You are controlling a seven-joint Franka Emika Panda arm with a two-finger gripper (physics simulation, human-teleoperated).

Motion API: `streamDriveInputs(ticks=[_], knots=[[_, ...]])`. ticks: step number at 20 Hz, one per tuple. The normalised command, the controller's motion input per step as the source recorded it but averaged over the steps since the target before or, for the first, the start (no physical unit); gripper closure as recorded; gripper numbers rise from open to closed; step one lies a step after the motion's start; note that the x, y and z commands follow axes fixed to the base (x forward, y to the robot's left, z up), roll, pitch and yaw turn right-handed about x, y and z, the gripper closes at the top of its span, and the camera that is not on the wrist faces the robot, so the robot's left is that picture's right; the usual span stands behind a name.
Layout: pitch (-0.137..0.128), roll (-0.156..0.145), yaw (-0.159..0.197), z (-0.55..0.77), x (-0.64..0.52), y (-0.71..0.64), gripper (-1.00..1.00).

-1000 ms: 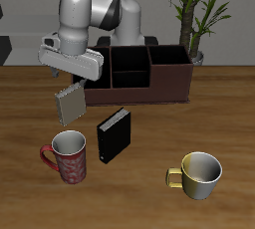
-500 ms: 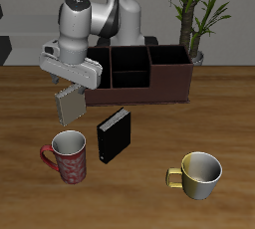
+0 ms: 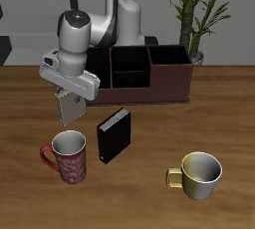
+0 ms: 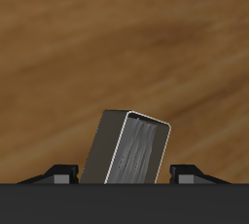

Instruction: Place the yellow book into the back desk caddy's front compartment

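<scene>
The gripper's [image 3: 69, 92] fingers are hidden behind its own body in the exterior view, and the book's [image 3: 69, 109] top edge is covered there too. In the wrist view the book's [image 4: 132, 150] lower end is cut off by the gripper housing. The caddy's [image 3: 149, 82] front compartment is too small to make out inside.

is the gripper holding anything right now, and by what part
No. The gripper is open over the yellow book, not yet gripping it, and the book stands below the fingers, on the table.
</scene>
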Motion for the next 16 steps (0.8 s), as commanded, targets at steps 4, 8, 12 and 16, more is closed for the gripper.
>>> streamDriveInputs(ticks=[4, 8, 12, 16], knots=[[-0.007, 0.011, 0.006, 0.03, -0.04, 0.07, 1.0], [-0.035, 0.043, 0.019, 0.23, 0.07, 0.2, 1.0], [-0.067, 0.047, 0.077, 0.42, 0.12, 0.3, 1.0], [-0.071, 0.07, 0.161, 0.64, 0.15, 0.55, 1.0]])
